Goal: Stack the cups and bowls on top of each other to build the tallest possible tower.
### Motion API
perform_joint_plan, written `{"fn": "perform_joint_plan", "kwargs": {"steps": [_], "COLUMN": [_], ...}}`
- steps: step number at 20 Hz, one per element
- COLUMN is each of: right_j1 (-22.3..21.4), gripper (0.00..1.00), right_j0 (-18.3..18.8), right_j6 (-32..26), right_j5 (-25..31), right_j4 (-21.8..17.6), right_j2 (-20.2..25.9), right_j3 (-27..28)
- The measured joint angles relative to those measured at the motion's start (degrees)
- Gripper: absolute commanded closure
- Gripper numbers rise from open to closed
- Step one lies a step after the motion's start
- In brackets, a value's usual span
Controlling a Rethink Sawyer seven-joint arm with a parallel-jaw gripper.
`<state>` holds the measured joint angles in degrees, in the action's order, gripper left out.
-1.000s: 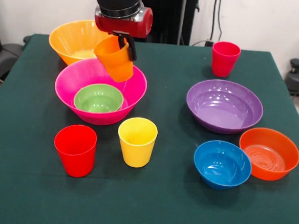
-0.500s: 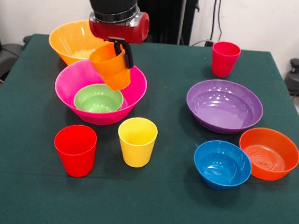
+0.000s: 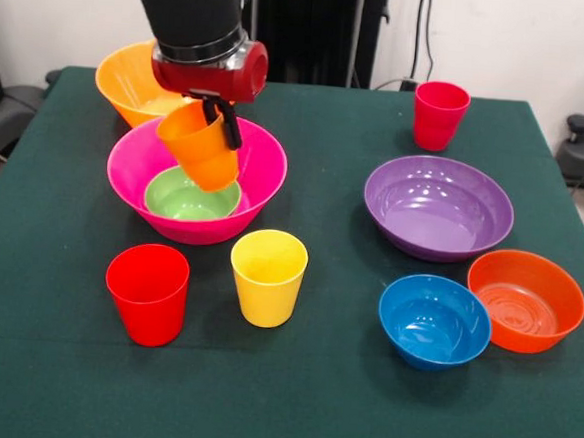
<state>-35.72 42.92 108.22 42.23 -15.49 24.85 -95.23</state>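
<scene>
My gripper [image 3: 217, 119] is shut on the rim of the orange cup [image 3: 199, 145] and holds it tilted over the small green bowl [image 3: 185, 198]. The green bowl sits inside the big hot-pink bowl [image 3: 260, 169] at the left. The big orange-yellow bowl [image 3: 126, 79] stands behind them, partly hidden by my arm. The red cup [image 3: 149, 292] and yellow cup [image 3: 267, 275] stand upright in front of the pink bowl. The crimson-pink cup [image 3: 440, 114] stands at the far right. The wide purple bowl [image 3: 438, 206], blue bowl [image 3: 434, 321] and medium orange bowl [image 3: 525, 299] sit on the right.
The table is covered in dark green cloth [image 3: 289, 399]. A black object [image 3: 579, 129] stands off the table's right edge.
My gripper has carried the orange cup leftward and slightly down, from over the pink bowl's far rim to above the green bowl.
</scene>
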Motion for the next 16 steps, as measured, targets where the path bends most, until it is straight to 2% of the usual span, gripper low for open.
{"fn": "perform_joint_plan", "kwargs": {"steps": [16], "right_j1": [5.90], "gripper": [1.00], "right_j0": [2.92], "right_j6": [0.00], "right_j5": [-0.01], "right_j4": [-6.18], "right_j2": [0.62], "right_j3": [1.56]}}
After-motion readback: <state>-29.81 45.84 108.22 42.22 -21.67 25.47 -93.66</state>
